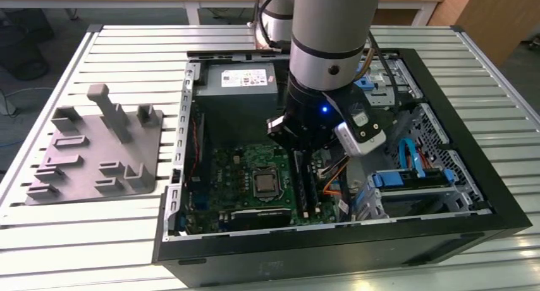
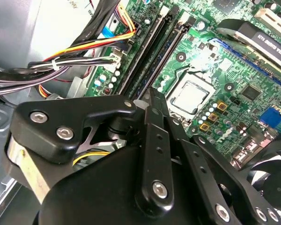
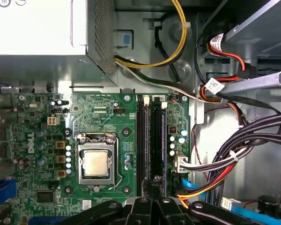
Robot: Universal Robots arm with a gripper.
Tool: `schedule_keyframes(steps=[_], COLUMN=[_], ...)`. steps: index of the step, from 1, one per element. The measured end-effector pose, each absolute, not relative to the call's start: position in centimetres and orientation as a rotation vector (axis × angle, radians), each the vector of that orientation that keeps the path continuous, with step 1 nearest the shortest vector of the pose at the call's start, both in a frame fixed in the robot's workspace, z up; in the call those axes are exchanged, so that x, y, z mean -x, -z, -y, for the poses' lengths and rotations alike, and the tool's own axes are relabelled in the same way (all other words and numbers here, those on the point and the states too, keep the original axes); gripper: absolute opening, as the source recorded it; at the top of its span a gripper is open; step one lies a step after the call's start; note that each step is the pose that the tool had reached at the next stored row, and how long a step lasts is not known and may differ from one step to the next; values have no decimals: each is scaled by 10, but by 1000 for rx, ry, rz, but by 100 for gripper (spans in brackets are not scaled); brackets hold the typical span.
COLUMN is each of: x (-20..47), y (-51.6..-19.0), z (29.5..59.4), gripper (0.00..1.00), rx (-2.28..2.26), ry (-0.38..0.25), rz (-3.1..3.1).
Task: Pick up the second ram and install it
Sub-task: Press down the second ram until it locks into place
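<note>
While the thin dark green ram strip (image 3: 156,145) stands edge-on in the long black memory slots (image 3: 141,145) right of the silver processor (image 3: 95,163), installation looks underway: seating needs straight downward pressure. Black gripper (image 3: 155,194) appears closed on nothing; arm vertical inside the black computer case (image 1: 472,177).

Arm (image 1: 329,31): fat silver-grey tube, light-blue cap at the top, black ring joints, one dark round plug on the side. Black cables run down alongside it. Wrist section is black with a small blue LED lit; white-and-grey camera module (image 1: 361,134) bolted on its side. Gripper (image 2: 152,154) is matte black, flat linkage bars pinned with silver screws, pale metal body underneath.
</note>
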State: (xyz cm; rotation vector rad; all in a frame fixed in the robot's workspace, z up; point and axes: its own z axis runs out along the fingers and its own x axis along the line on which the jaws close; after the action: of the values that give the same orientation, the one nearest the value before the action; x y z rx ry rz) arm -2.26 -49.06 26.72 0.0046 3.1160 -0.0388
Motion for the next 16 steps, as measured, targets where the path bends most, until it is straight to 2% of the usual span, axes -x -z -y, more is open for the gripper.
schedule_keyframes(steps=[5,16], x=[23,23], y=[-263,-243], z=[487,447], gripper=[10,10], rx=[-5,-5], ry=[37,30], rz=[-3116,-3116])
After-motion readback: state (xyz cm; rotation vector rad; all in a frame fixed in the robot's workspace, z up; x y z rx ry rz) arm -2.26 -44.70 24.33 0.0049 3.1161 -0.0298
